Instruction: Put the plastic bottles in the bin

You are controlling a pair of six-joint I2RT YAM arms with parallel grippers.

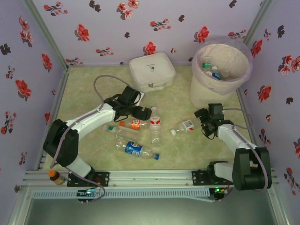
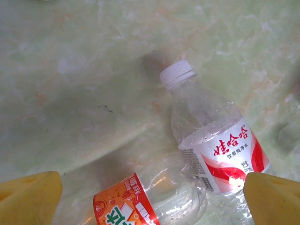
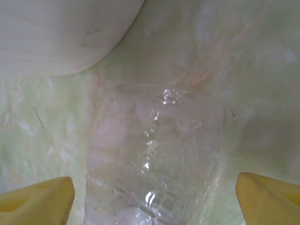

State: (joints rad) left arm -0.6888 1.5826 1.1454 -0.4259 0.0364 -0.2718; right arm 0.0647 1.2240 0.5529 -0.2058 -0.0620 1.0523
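At the centre of the pale green desk (image 1: 84, 93), the left pincer (image 2: 151, 199) hangs spread wide over a clear plastic bottle with a red-and-white label (image 2: 213, 140) and an orange-labelled one (image 2: 124, 208). The right pincer (image 3: 153, 200), also apart, straddles a clear crumpled bottle (image 3: 150, 154) just below the round white bag-lined bin (image 1: 202, 86) at upper right, which has bottles inside (image 1: 212, 70).

The desk (image 1: 187, 150) is viewed from above and behind the arm bases by the top external camera, angled down toward the far wall. The left wrist camera is held close above the desk, aimed down past the fingertips (image 2: 28, 199) of the left claw (image 1: 143, 111) at a red-labelled bottle (image 2: 220, 150) and an orange-labelled bottle (image 2: 124, 208), both also caught from above. The right wrist camera is set nearer still over a clear bottle (image 3: 154, 154).
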